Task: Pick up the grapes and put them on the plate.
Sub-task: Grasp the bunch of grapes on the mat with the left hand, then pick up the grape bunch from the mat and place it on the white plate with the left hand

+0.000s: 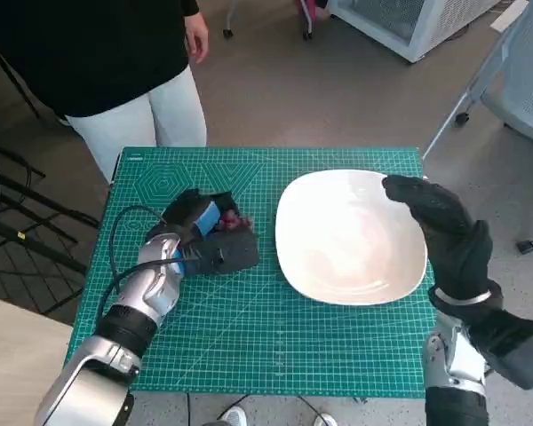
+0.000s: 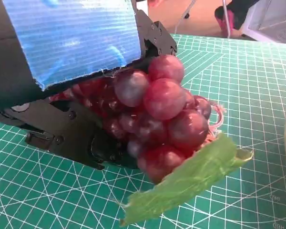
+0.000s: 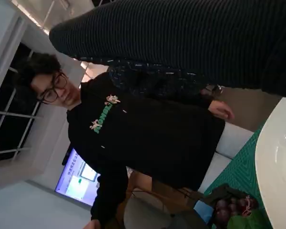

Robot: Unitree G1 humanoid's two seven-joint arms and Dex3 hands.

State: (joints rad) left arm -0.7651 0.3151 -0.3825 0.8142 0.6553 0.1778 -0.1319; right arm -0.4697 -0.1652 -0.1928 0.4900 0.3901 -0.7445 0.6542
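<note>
Grapes point(image 2: 155, 114) mostly hidden in the head view: only a few purple berries are seen beside the left hand point(image 1: 200, 232), whose blue-taped back covers the rest. In the left wrist view the bunch is shown tucked against the black fingers point(image 2: 76, 133), under the taped back; the grip itself is masked by the berries, so whether it is clamped or merely touched cannot be told. Bunch is glossy, round, dark red, with a crinkled green leaf point(image 2: 190, 179) at its side. Grapes are located over the green cutting mat point(image 1: 249, 337), left of the plate point(image 1: 351, 238), apart from its rim.

Plate is smooth, white, rounded-square, shallow. Right hand point(image 1: 440, 226), in knitted black glove, is held over the plate's right edge, fingers slightly curled, nothing held. In the right wrist view the glove is cut off at the frame top; a person point(image 3: 148, 138) in a black sweatshirt is seen behind.
</note>
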